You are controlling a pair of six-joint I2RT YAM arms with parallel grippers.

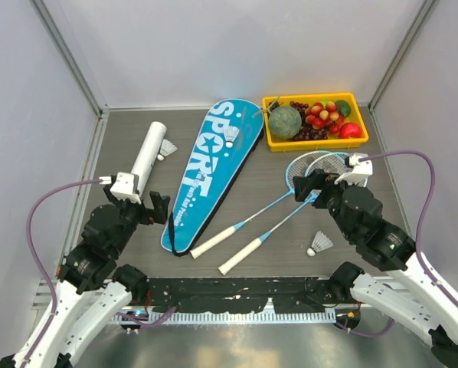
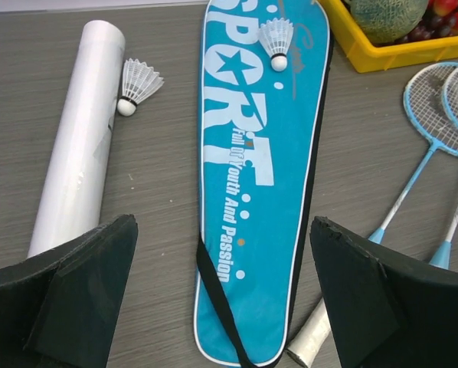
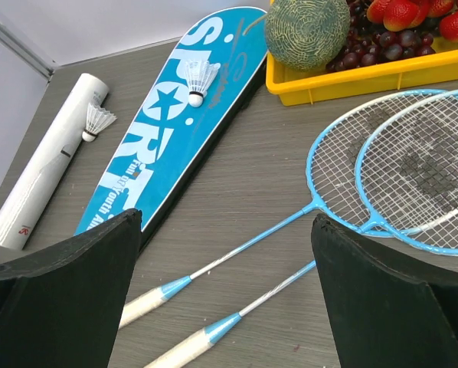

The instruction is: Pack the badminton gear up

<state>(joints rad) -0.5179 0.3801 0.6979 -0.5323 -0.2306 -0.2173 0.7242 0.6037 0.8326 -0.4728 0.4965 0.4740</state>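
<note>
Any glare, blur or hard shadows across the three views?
Top external: even diffuse light, soft shadows only, lettering on the bag readable. Left wrist: table sharp, white tube bright with little surface detail, its own fingers near-black. Right wrist: sharp, blotchy soft shadow under the racket heads. No motion blur in any view.
</note>
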